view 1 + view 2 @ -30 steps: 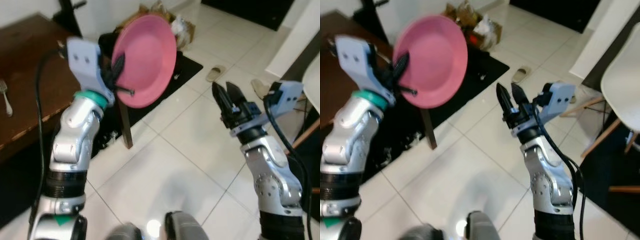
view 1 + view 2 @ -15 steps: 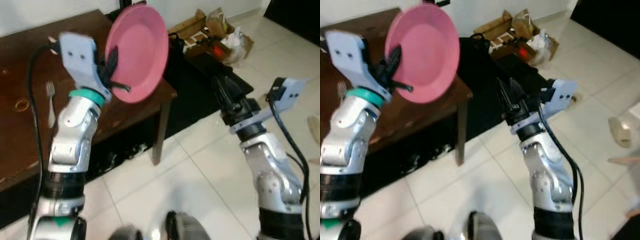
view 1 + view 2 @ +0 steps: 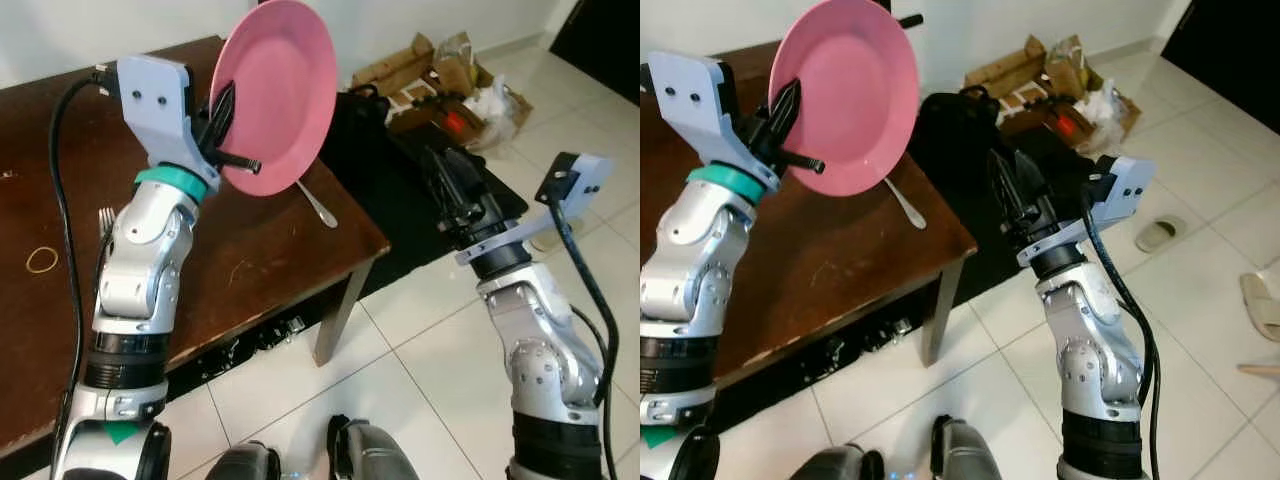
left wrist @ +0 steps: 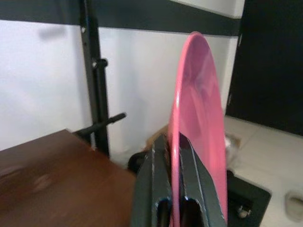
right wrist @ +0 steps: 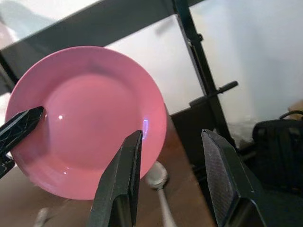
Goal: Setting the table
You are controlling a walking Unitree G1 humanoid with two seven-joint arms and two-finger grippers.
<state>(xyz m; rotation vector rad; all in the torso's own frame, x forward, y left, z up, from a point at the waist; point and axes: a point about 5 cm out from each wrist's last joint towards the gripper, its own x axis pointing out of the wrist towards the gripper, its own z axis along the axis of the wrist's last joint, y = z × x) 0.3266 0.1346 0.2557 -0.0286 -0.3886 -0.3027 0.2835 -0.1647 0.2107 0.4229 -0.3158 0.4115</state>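
No readable text, labels, brands or numbers on anything in view.

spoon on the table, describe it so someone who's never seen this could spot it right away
Find the dark brown wooden table and go to its corner nearest the black bag. The metal spoon lies flat there, just below the raised pink plate; the fork lies behind the left arm.
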